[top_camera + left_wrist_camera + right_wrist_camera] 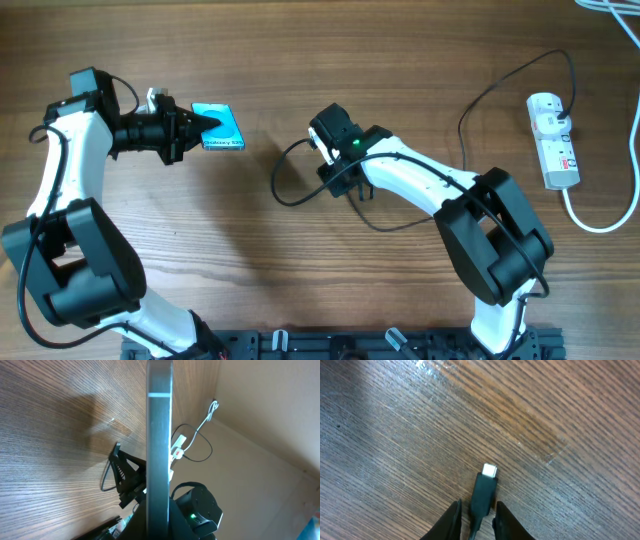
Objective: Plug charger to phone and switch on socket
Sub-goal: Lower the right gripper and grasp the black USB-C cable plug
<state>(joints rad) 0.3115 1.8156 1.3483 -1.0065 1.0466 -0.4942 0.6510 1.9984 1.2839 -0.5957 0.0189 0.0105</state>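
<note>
My left gripper point(197, 130) is shut on the phone point(221, 128) and holds it at the table's upper left, teal screen up in the overhead view. In the left wrist view the phone point(160, 435) shows edge-on as a dark upright bar between the jaws point(159, 512). My right gripper point(345, 183) is low over the table's middle. Its fingers point(477, 517) are closing in on the charger's black connector point(484, 491), whose silver tip points away. The charger's cable point(466, 125) runs to the socket point(555, 140) at the far right.
The socket's thick white cord point(600, 218) curves off the right edge. My right arm's own black cable makes a loop point(285, 180) above the wood left of my right gripper. In the left wrist view my right arm point(197, 507) stands beyond the phone, and the socket point(177, 449) shows far off.
</note>
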